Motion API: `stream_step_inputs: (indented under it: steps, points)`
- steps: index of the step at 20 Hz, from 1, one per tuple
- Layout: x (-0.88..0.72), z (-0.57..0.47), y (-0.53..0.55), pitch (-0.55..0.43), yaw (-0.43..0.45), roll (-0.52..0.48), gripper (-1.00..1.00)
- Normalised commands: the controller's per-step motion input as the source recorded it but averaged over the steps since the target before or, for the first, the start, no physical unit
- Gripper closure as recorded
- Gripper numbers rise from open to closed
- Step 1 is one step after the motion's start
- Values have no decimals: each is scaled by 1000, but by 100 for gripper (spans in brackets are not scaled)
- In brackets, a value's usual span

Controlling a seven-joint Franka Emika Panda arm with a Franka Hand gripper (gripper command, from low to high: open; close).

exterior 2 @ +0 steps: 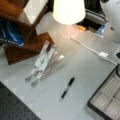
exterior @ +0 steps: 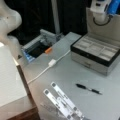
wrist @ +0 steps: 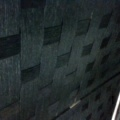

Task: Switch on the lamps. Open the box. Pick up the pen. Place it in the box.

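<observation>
Strips first: two flat white strips (exterior: pixel 62 102) lie side by side at the bottom of a front view, on the grey table (exterior: pixel 65 75), beside a wooden shelf (exterior 2: pixel 25 37).

Pen (exterior: pixel 88 89) lies flat on the table, right of the strips and in front of the box. It is well apart from both, and nothing touches it. In a front view it runs diagonally, lower centre (exterior 2: pixel 67 88).

White cable (exterior: pixel 50 63) with a blocky connector runs across mid-table. A small orange part (exterior: pixel 48 50) sits further back, beside a grey tray.

Box (exterior: pixel 90 56) is at right, already open. The lid (exterior: pixel 110 27) stands upright and the grey compartments are bare, with no pen inside. Its corner shows at lower right of a front view (exterior 2: pixel 105 100).

Lamp (exterior 2: pixel 68 10) at the top of a front view is glowing, so I'd call that step done.

Gripper (exterior: pixel 99 13) is at the upper right of a front view, high by the top of the raised lid and far from the pen. Jaw state: cannot tell. The wrist view shows only a dark woven surface, no fingers.

Judgement: lamp and box steps done, pen pick is the step in hand and not yet begun. Picking it calls for a narrow pinch across the slim barrel, square to its axis and low to the table.

Writing: nothing legible. There's a faint fitting on the box front, but I can't read it.
</observation>
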Motion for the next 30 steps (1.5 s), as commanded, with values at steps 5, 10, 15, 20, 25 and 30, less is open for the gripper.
stream_step_inputs:
  steps: [5, 10, 15, 20, 25, 30]
  points:
    - [135, 38, 225, 48, 4, -112, -100]
    - [115, 73, 193, 44, -10, -107, -100]
    - [108, 66, 157, 18, -44, -106, -100]
    - [73, 28, 197, 18, -54, -102, -100]
    - [79, -20, 210, 10, -49, -66, -100]
    - [92, -30, 122, 12, -37, -67, -100]
